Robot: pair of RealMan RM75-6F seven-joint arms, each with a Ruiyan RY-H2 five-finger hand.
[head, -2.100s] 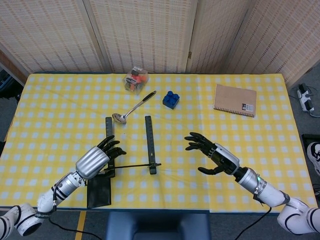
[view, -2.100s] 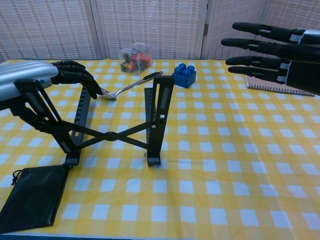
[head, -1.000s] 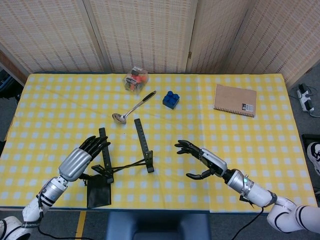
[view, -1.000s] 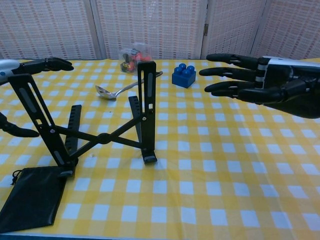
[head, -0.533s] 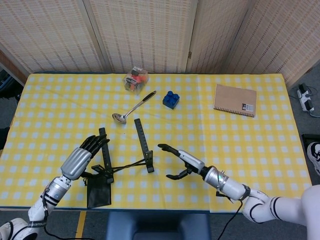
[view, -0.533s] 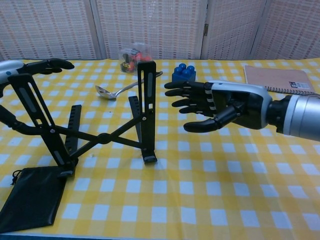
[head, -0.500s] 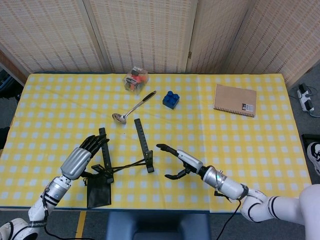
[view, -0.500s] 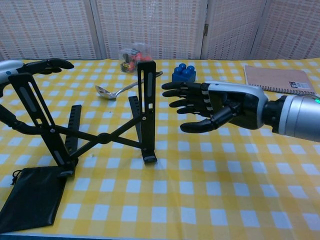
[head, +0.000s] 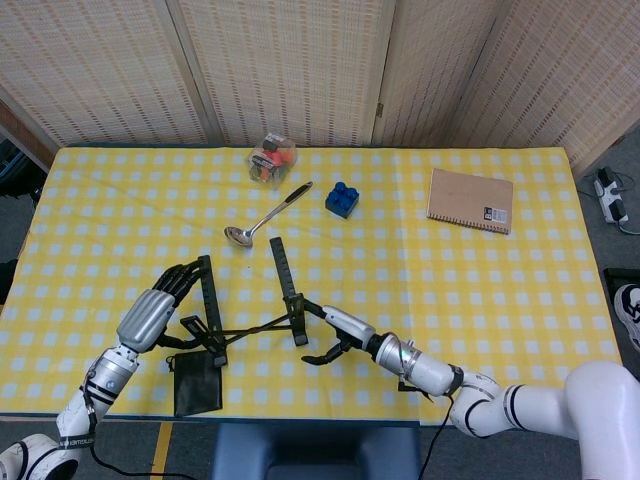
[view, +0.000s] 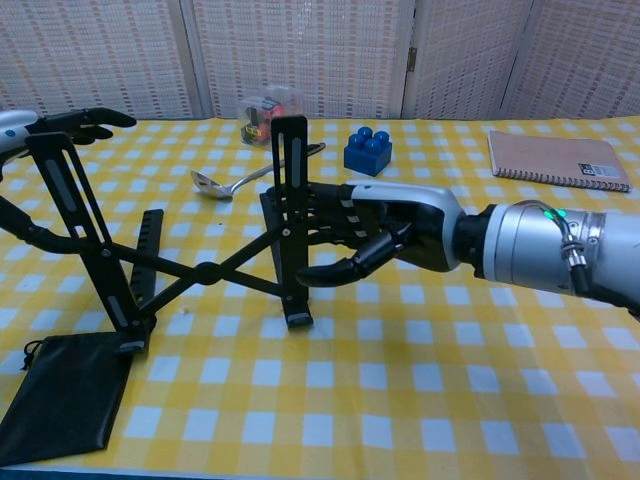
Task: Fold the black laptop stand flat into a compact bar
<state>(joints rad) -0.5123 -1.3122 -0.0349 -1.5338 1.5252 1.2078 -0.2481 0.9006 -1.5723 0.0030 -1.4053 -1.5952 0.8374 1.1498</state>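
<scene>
Yellow checked table carries a black laptop stand, unfolded and upright near its front edge at about 7 o'clock. The right hand, fingers spread and grasping nothing, touches the stand's right upright; the left hand, fingers loosely extended around its left upright, is open. A black pouch lies just beside the stand's foot.

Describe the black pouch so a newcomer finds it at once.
Start at the yellow checked table and go to its near left edge. There, by the laptop stand, lies the pouch: flat, soft and drawstringed, unlike the rigid stand.
</scene>
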